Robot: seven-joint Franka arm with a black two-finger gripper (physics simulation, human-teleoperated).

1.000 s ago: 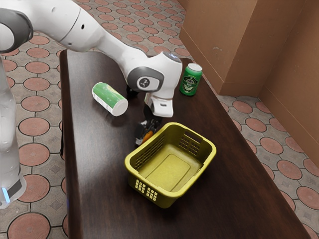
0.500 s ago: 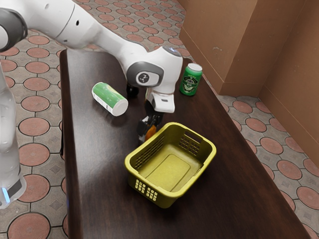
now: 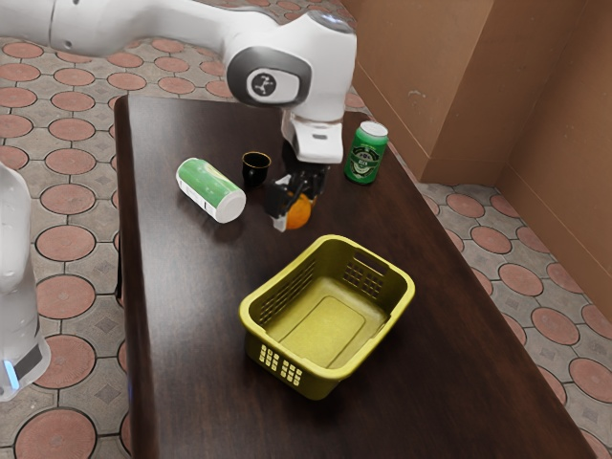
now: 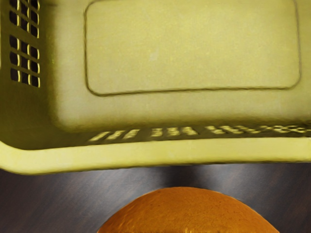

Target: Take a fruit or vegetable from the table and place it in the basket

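Step in hand: transfer. Pick looks done, place isn't.

Clock = exterior view, 12 at its top edge, read from the basket's middle.

- Orange (image 3: 300, 213): in the fingers (image 3: 277, 201), which are closed round it; looks clear of the surface (image 3: 191, 335). Sits between 11 and 12 o'clock, outside the basket (image 3: 330, 330).
- Wrist view agrees: orange close under the hand, just short of the nearest rim, basket interior beyond it.
- Others: black cup (image 3: 255, 167) at 11, lying green-and-white can (image 3: 210, 189) between 10 and 11, upright green can (image 3: 366, 155) between 12 and 1, near the hand.

Next move, my read: carry the orange from where it is toward 5–6 o'clock, over the rim to the basket's middle. Keep height till the fruit and fingertips are both past the rim, then lower and let go near the basket floor.

Risks: too low and the orange clips the rim, shoving the basket or knocking the fruit loose. Round fruit, so it could slip if the grip is off-centre, and may roll a bit once dropped; the walls should catch it. Can't judge the exact rim clearance from here.
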